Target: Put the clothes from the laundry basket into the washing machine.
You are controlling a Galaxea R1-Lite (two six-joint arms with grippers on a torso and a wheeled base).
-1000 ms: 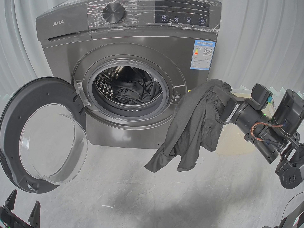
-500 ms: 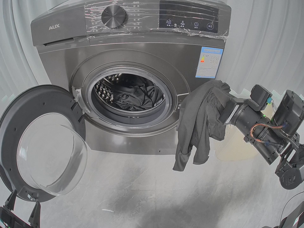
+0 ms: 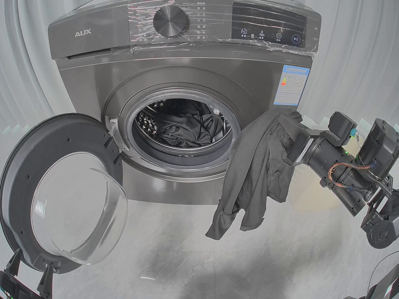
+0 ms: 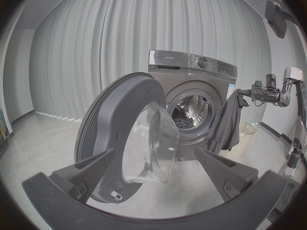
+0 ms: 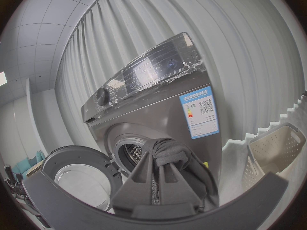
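Observation:
The grey washing machine stands with its round door swung wide to the left. Dark clothes lie inside the drum. My right gripper is to the right of the drum opening, level with it, shut on a dark grey garment that hangs down toward the floor. In the right wrist view the fingers of this gripper pinch the bunched garment. My left gripper sits low at the near left, below the door. It stands open with nothing in it.
A cream laundry basket stands on the floor to the right of the machine, behind the hanging garment; its inside looks bare in the right wrist view. Pleated white curtains surround the area. The grey floor in front of the machine is free.
The head view has shifted, so the machine sits further right in the picture. The hanging garment has swung under the right gripper, its hem now out to the left again.

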